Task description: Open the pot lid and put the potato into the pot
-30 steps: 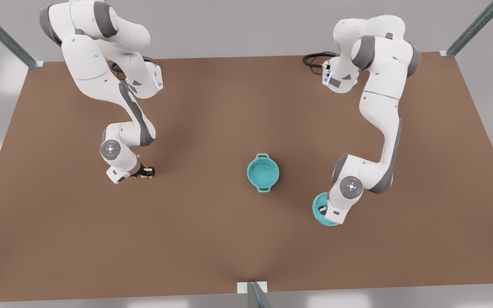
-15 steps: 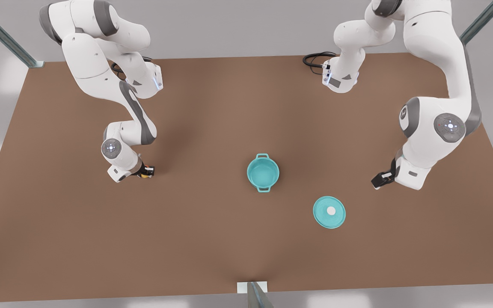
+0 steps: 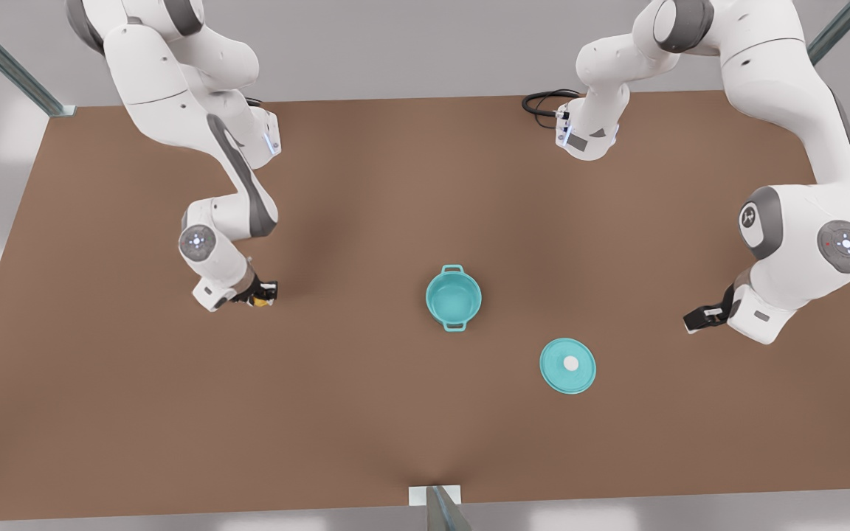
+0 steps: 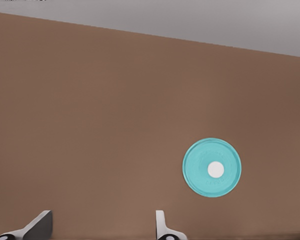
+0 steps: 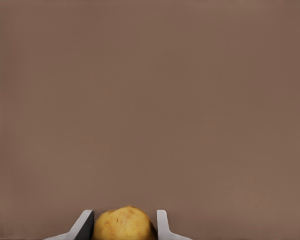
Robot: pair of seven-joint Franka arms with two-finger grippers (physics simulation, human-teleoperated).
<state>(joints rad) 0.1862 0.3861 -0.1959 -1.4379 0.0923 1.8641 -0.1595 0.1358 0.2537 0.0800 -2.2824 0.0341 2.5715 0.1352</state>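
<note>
Gripping the potato point(image 5: 123, 223) between its two fingers, the right gripper point(image 3: 263, 293) sits low over the brown table point(image 3: 366, 413), well out from the pot point(image 3: 454, 298) toward the front view's left. The right wrist view makes the hold plain: a yellowish lump with faint reddish specks fills the narrow gap between the two pale fingertips point(image 5: 161, 222), with bare table beyond. In the front view the same potato is little more than a yellow speck at the dark fingers.

The pot stands uncovered near the table's middle, its teal inside showing, one loop handle pointing to the far edge and the other to the near edge. The pot lid point(image 3: 567, 365) lies flat on the table near the pot, toward the front view's right and the near edge, white knob up and apart from the pot.

The left gripper point(image 3: 699, 319) hangs farther out from the pot than the lid, toward the front view's right, holding nothing. The left wrist view shows its fingertips point(image 4: 160, 224) spread wide, with the lid point(image 4: 212, 168) lying on the table beyond them.

A black cable point(image 3: 543, 100) curls by the far arm base. Nothing lies on the table between potato and pot.
</note>
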